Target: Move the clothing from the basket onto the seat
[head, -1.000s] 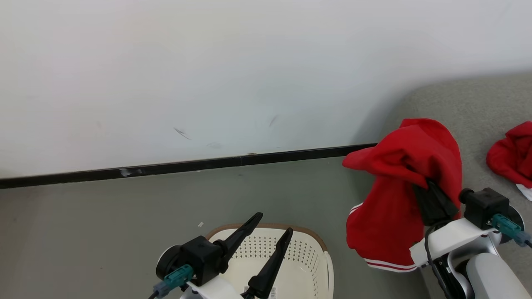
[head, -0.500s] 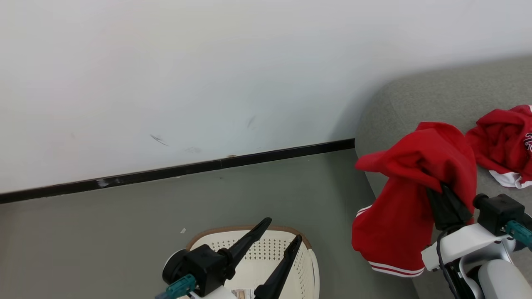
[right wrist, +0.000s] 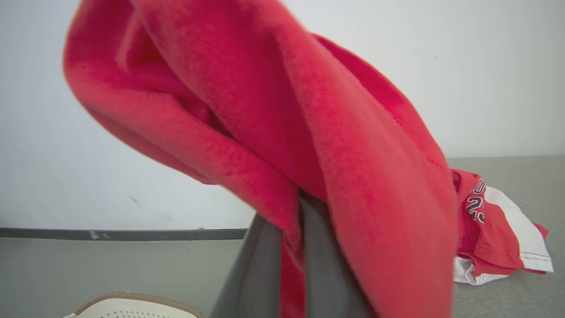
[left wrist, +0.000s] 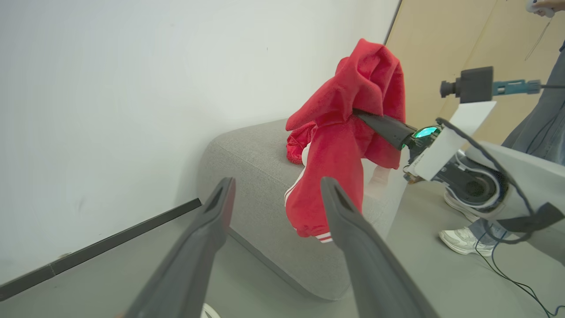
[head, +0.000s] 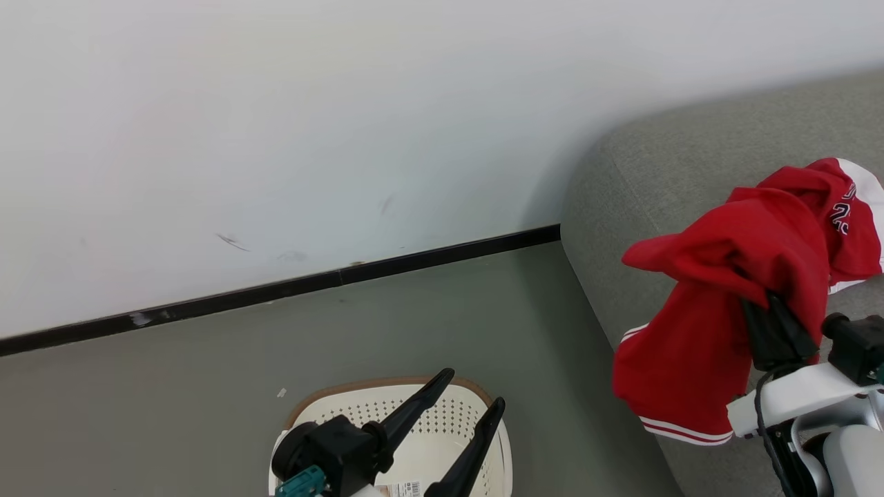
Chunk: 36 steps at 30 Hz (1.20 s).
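Right gripper [head: 772, 330] was clamped shut on a red garment with white stripes [head: 680, 359]. It was pinched mid-fabric, cloth draped over both fingers and hanging down either side, striped hem lowest. The garment hung in the air over the rounded end of the grey sofa [head: 663, 166] nearest the basket; couldn't tell if the hem touched it. Red jersey [head: 853, 214], white trim and black lettering, lay crumpled on the sofa seat just behind. Left gripper [head: 474, 388] was spread wide, empty, above the cream basket [head: 387, 381] on the floor [head: 207, 386]. The visible part of the basket held just a paper label [head: 407, 489]. Handling guess: light, soft, floppy knit. A bunched mid-cloth pinch should hold fine, but the hem may drag on the sofa edge.
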Available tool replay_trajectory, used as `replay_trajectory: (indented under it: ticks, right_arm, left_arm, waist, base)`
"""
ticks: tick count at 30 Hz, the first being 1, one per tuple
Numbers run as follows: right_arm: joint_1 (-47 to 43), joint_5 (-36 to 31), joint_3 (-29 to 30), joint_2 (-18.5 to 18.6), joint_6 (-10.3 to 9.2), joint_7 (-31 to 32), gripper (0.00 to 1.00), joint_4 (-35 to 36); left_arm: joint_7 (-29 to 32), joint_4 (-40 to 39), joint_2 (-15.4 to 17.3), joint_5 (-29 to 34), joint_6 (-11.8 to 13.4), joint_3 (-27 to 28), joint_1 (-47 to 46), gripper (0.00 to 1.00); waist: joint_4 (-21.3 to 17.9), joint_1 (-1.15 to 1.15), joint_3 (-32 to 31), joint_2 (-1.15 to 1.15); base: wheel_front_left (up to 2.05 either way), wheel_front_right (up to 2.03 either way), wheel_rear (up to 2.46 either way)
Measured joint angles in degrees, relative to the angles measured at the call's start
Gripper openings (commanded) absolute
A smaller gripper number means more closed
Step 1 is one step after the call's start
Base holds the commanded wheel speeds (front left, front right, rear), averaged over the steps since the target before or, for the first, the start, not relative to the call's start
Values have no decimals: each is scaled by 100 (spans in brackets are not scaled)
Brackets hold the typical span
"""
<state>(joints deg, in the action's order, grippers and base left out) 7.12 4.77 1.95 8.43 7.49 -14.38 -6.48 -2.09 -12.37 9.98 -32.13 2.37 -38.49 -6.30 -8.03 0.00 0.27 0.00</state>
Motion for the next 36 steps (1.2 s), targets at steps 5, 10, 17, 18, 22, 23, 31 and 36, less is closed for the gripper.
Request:
replay_trajectory:
  ticks: [5, 10, 17, 18, 22, 23, 31, 36]
  right_arm:
    - [1, 179, 190, 7, 0, 0, 0, -30]
    - [26, 264, 401, 270, 0, 0, 0, -169]
    - [376, 275, 766, 569, 0, 9, 0, -378]
    - [426, 277, 829, 619, 0, 10, 0, -400]
    - [617, 288, 1020, 789, 0, 86, 0, -579]
    - [651, 289, 1050, 837, 0, 92, 0, -616]
    - [1322, 911, 1533, 833, 0, 476, 0, -1017]
    - [1828, 1046, 1752, 1040, 0, 673, 0, -1150]
  left_arm:
    - [0, -44, 8, 0, 0, -9, 63, 100]
    - [3, -104, 8, 0, 0, -90, 100, 100]
    - [53, -113, 23, -2, -54, -181, 100, 100]
    - [52, -114, 23, -2, -59, -193, 100, 100]
    - [58, -132, 49, -1, -83, -204, 100, 100]
    - [58, -144, 55, -1, -83, -204, 100, 100]
    - [109, -188, 115, -1, -85, -200, 99, 100]
    - [130, -234, 145, 9, -102, -198, 92, 100]
  waist:
    - [-80, 0, 11, 0]
    - [-101, 0, 52, 0]
    - [-58, 0, 87, 0]
    - [-47, 0, 91, 0]
    - [-5, 0, 111, 0]
    - [5, 0, 121, 0]
    - [74, 0, 270, 0]
    - [122, 0, 365, 0]
  base:
    - [0, 0, 0]
    - [0, 0, 0]
    - [0, 0, 0]
    - [0, 0, 0]
    - [0, 0, 0]
    - [0, 0, 0]
    - [0, 0, 0]
    - [0, 0, 0]
